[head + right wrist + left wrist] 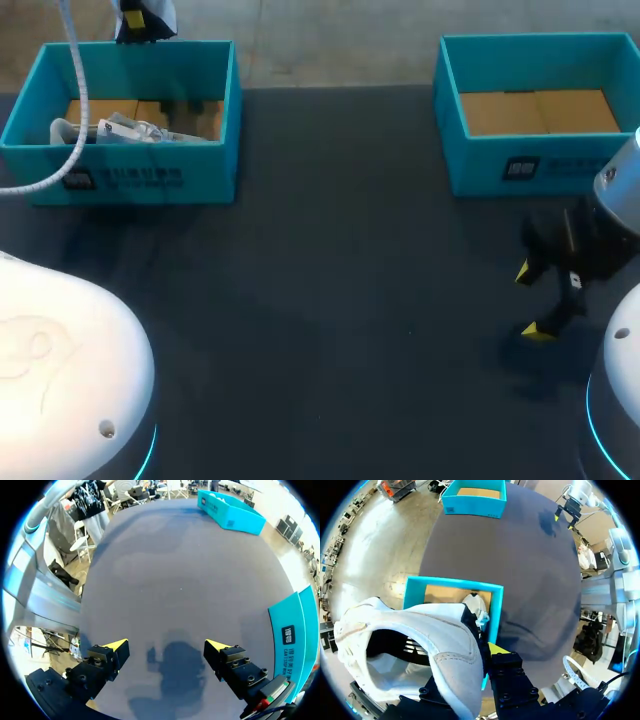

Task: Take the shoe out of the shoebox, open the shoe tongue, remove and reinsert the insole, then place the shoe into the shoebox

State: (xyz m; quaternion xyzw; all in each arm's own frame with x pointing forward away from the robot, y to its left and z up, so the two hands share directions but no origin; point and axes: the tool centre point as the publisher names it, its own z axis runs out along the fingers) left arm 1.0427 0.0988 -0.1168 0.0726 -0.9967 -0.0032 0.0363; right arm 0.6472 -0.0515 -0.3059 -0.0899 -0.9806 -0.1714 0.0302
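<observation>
Left wrist view: bench (520, 570) ahead, left shoebox (451, 583) below, shoe (440, 645) above it, long axis running from the left pincer (490, 652) out to the left of the view. Left pincer pinches the heel collar. Right pincer (166, 646) spread, empty, well apart; set-down looks like the left arm's job.

the tabletop (330, 290) before me is a dark grey, matte surface, plain but for a tiny pale speck (410, 333) right of its middle. soft light from above leaves it mottled in lighter and darker patches, with a blurred shadow (540, 365) on its right side.
</observation>
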